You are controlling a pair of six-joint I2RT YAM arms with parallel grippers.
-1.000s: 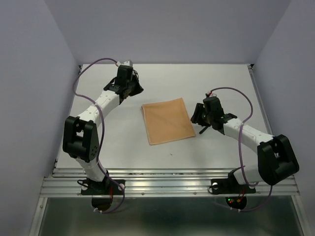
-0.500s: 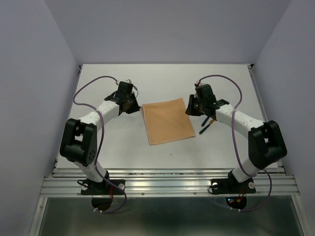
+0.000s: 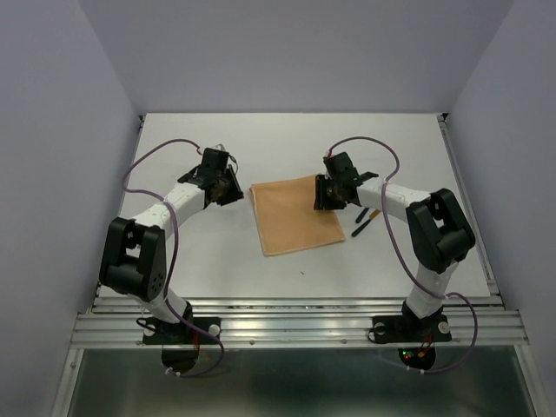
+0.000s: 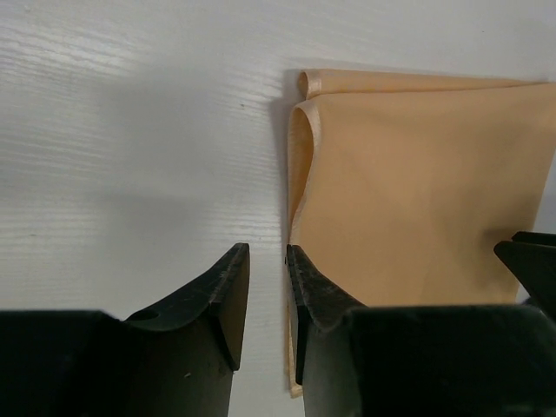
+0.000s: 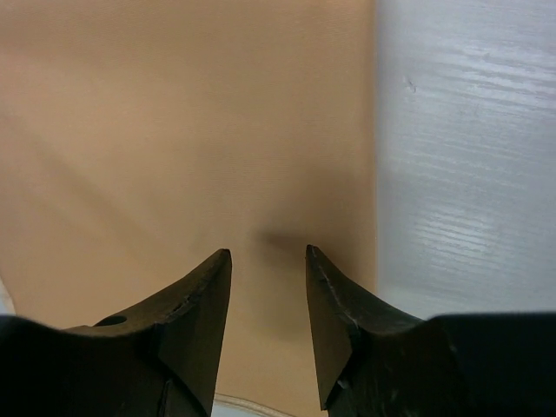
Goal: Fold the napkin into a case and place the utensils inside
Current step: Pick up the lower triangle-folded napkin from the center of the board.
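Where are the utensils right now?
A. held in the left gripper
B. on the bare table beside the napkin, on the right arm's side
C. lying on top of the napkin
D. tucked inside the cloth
B: in the top view the utensils lie on the white table just past the napkin's edge.

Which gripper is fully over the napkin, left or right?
The right gripper: both its fingers hang above the napkin, inside its edge. The left gripper sits at the opposite edge, one finger over bare table.

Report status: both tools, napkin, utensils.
Left tool open at napkin left edge. Right tool open over napkin. Nothing gripped. Utensils outside, right of it.
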